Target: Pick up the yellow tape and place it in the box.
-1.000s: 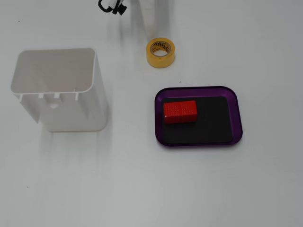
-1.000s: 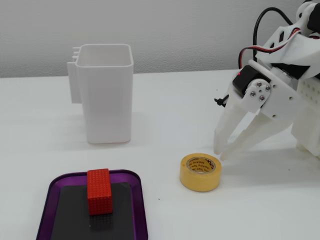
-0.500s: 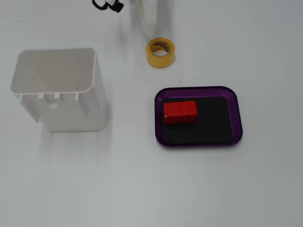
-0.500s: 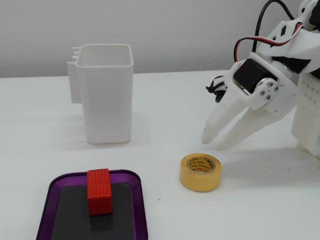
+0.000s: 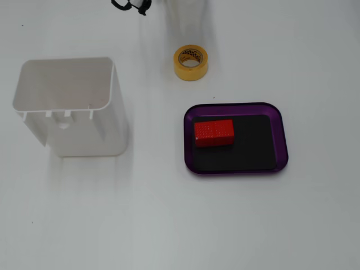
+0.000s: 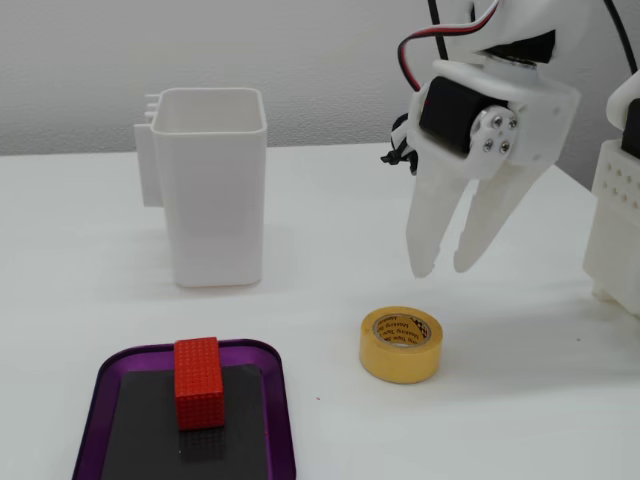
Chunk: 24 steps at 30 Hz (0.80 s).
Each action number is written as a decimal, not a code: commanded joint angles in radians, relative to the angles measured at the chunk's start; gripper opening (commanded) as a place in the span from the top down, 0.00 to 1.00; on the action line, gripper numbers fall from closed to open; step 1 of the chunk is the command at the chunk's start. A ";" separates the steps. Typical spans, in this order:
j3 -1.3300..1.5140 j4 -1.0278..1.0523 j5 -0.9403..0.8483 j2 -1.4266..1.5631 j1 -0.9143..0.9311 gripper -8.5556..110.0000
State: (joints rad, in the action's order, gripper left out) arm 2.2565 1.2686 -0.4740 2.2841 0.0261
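The yellow tape [image 5: 190,62] [image 6: 401,344] lies flat on the white table, untouched. The box [image 5: 236,171] [image 6: 140,355] is a shallow purple tray with a black floor, and a red block [image 5: 214,133] [image 6: 198,382] lies inside it. My white gripper [image 6: 443,270] hangs above the table just behind the tape, fingers pointing down. It is open by a narrow gap and holds nothing. In the fixed view from above, the gripper [image 5: 185,19] is only a faint white shape at the top edge, beyond the tape.
A tall white plastic bin [image 5: 70,104] [image 6: 210,200] stands left of the tape and the tray. The arm's white base [image 6: 615,230] is at the right edge of the side view. A black cable [image 5: 130,5] hangs at the top of the view from above.
My gripper has lifted and swung left in the side view, turning from a slanted pose to fingers pointing more steeply down. Tape, tray and block have not moved.
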 commanded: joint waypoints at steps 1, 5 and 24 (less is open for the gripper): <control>-0.060 0.002 -0.015 -0.104 -0.014 0.81; -0.061 -0.002 -0.015 -0.146 -0.018 0.79; 0.172 -0.273 -0.018 -0.160 -0.028 0.81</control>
State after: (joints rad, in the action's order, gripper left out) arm 2.4160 1.0324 -0.4878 2.1276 -0.0031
